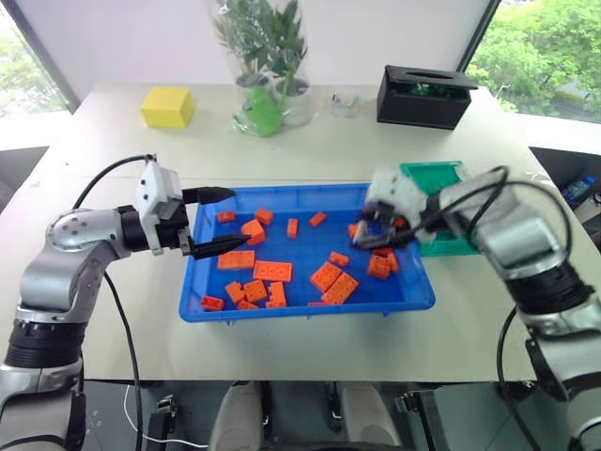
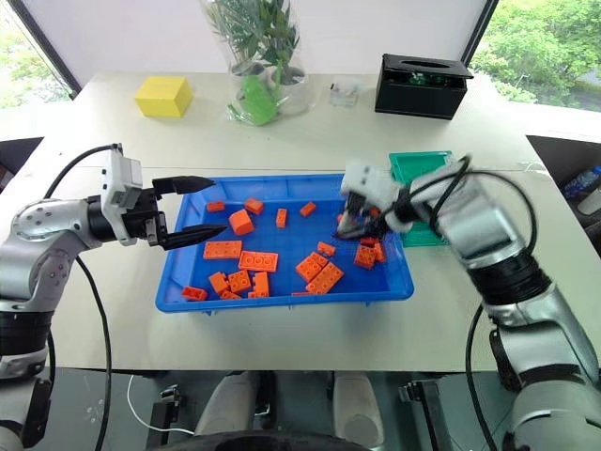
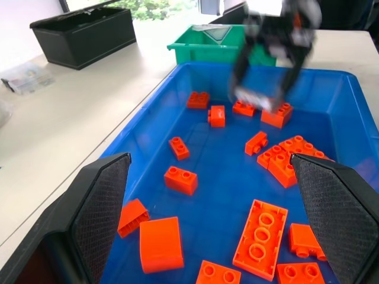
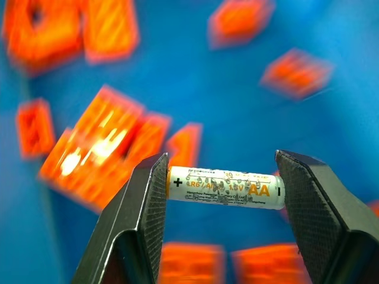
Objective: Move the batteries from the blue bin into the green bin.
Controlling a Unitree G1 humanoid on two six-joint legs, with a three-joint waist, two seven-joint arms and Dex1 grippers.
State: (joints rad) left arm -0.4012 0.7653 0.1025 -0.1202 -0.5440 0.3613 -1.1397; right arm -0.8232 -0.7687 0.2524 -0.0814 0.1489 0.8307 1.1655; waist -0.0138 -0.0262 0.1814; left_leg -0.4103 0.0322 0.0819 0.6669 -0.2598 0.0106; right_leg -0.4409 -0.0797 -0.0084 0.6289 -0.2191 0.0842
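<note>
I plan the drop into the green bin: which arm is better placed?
Right. Its gripper holds a battery end to end, near the green bin; the left gripper waits open across the blue bin.

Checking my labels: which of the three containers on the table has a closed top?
The black box at the far right of the table. Its top is covered apart from a slot, while the blue bin and the green bin are open-topped.
</note>
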